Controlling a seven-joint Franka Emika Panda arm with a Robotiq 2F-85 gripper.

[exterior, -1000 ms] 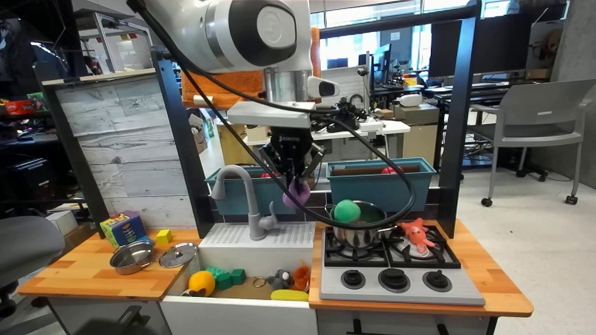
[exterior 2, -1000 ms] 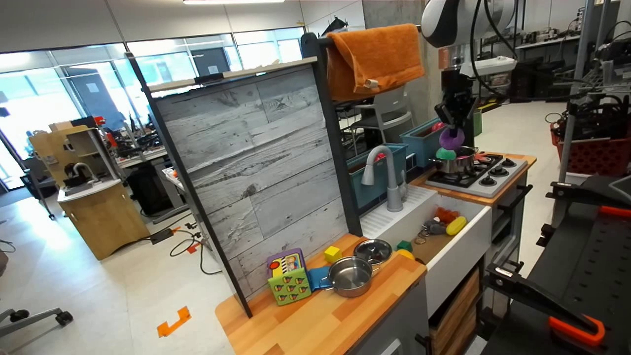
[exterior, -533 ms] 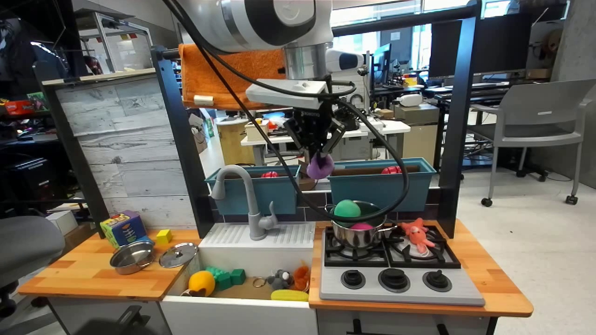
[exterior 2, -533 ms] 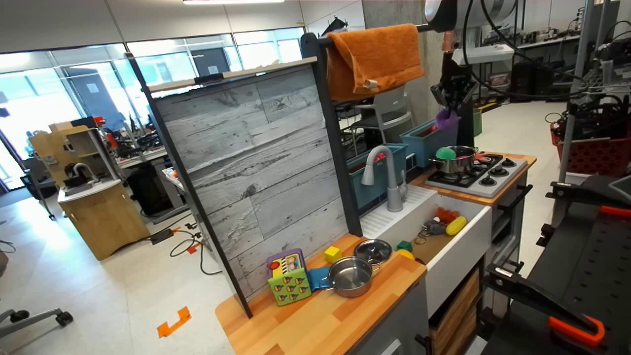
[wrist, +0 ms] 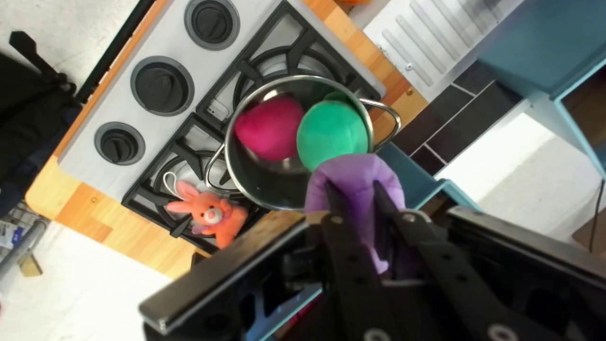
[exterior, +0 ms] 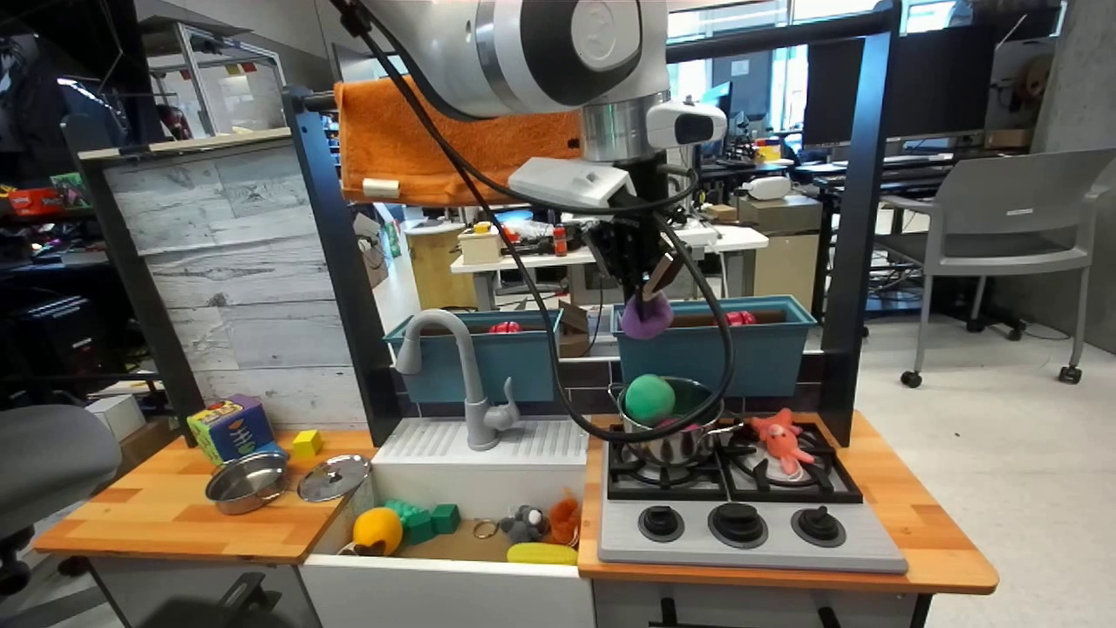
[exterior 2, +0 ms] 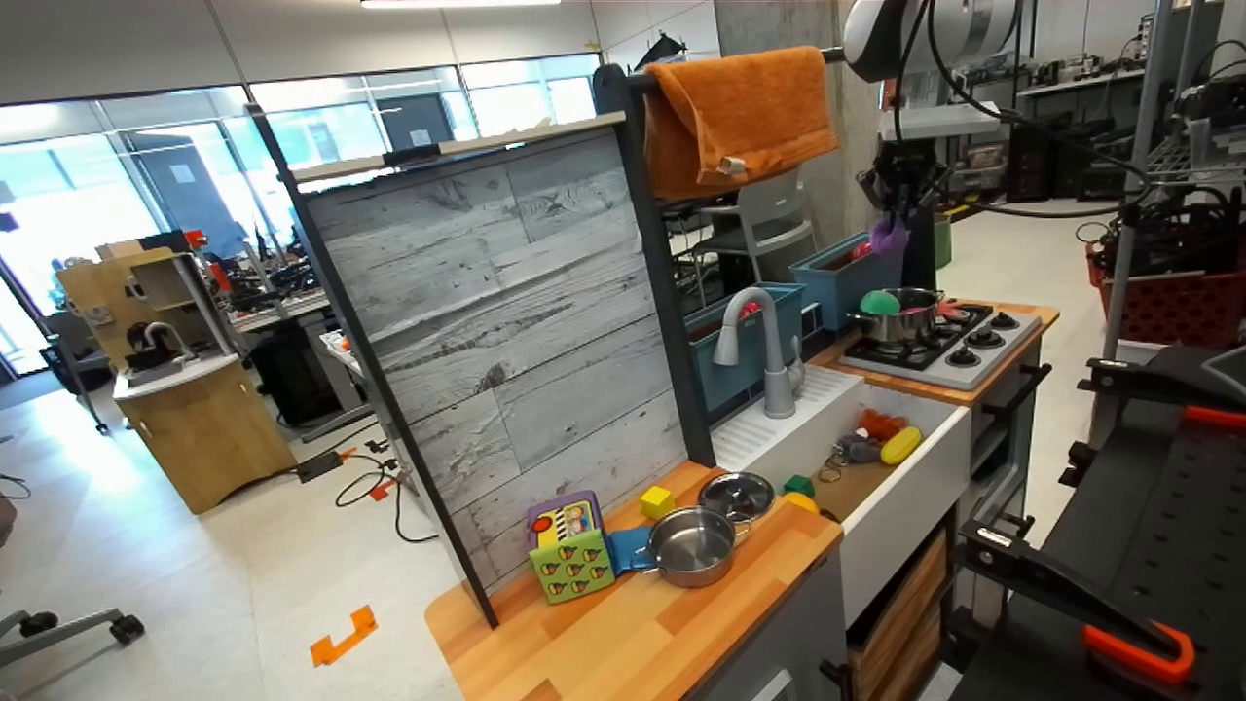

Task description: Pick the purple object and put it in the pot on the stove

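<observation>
Purple piece (exterior: 649,321) aloft, higher than the pot (exterior: 668,452) on the stove (exterior: 695,549)

In an exterior view I hold the purple piece up, with the planter (exterior: 772,362) showing behind it. A second ago it was lower and nearer the faucet (exterior: 481,425); I have swung toward the stove since.

In an exterior view the purple piece showed just above the green ball (exterior 2: 880,303) a second ago; now it shows well above. The yellow block (exterior 2: 657,502) and shallow pan (exterior 2: 691,550) lie unmoved on the table (exterior 2: 604,647).

In the wrist view my fingers (wrist: 337,201) stand narrow, pinching the purple piece between them. It covers part of the pot's rim from here; whether it is straight over the pot I cannot tell. Inside, the green ball lies beside a magenta piece (wrist: 270,127), and an orange plush bunny (wrist: 220,215) lies on the stove next to the pot.
</observation>
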